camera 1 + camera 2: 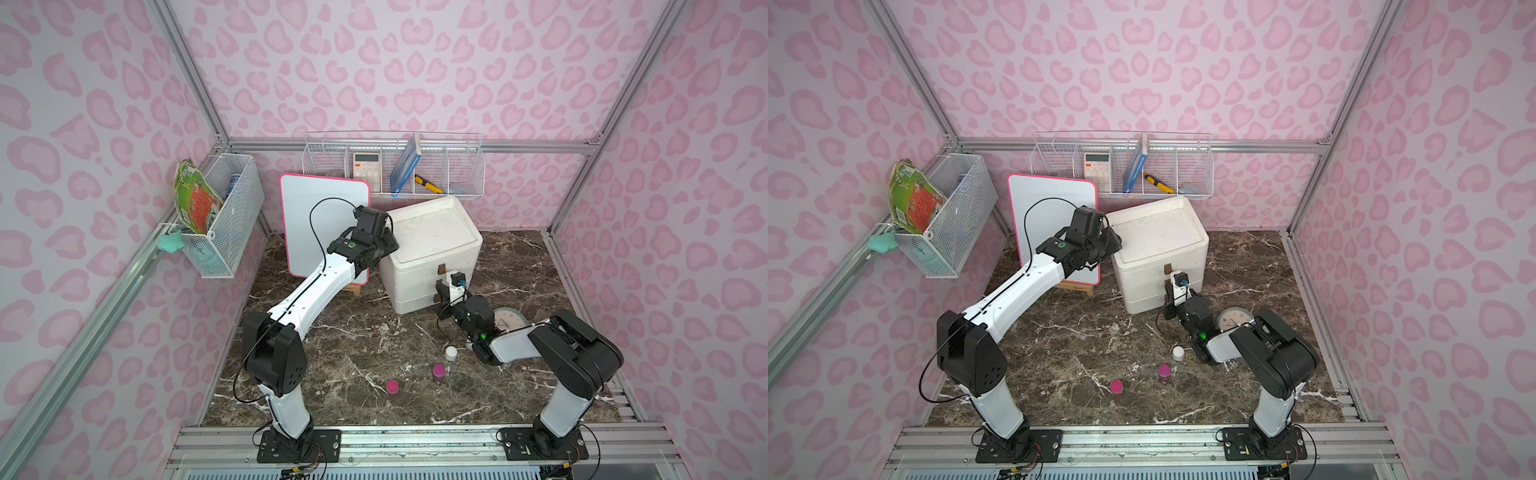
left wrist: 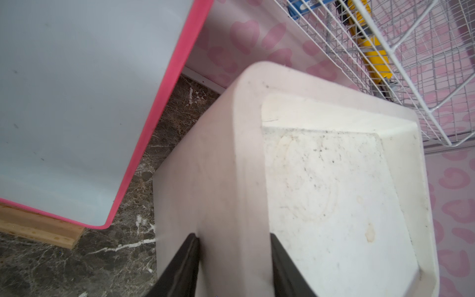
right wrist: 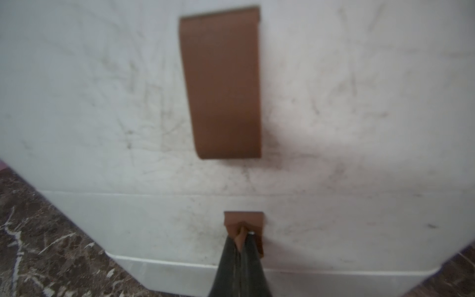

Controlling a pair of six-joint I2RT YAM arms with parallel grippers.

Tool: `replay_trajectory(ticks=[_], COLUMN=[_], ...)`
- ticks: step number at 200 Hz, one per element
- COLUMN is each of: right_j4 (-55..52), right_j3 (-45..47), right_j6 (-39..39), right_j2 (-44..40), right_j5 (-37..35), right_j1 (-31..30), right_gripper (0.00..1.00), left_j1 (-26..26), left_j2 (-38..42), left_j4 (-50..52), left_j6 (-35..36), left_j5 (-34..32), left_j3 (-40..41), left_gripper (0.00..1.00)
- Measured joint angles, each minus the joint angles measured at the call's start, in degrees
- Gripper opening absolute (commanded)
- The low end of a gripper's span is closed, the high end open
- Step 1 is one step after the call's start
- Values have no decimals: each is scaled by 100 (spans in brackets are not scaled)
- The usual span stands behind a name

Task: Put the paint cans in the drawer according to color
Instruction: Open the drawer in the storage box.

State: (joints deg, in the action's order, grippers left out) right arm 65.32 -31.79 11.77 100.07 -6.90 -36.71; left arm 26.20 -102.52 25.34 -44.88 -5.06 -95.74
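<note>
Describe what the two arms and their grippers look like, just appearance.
Both arms match: the left arm and right arm have glossy white link shells between bulky black joint housings, each on a black base plate. A thin black cable loops off the left arm. Each arm shows a small green light. The left gripper and right gripper have slim, dark, tapering fingers.
</note>
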Motion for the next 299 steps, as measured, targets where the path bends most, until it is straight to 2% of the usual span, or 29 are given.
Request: replay_trajectory(ticks=[93, 200, 299], right_j4=[-426, -2465, -3379], right_j3=[1047, 1606, 1786], right_j6=[61, 297, 463], right_j2=[-1366, -3401, -4256], right_j5=[-190, -254, -317], right_j1=[-297, -601, -719], right_gripper=[0, 0, 0], left_j1=[0, 0, 0], left_j2=[2, 26, 28], left_j4=[-31, -101, -107], left_j6=[-17, -37, -42], left_j5=[-11, -20, -22], left_j3=[20, 81, 85], left_gripper=[45, 44, 44])
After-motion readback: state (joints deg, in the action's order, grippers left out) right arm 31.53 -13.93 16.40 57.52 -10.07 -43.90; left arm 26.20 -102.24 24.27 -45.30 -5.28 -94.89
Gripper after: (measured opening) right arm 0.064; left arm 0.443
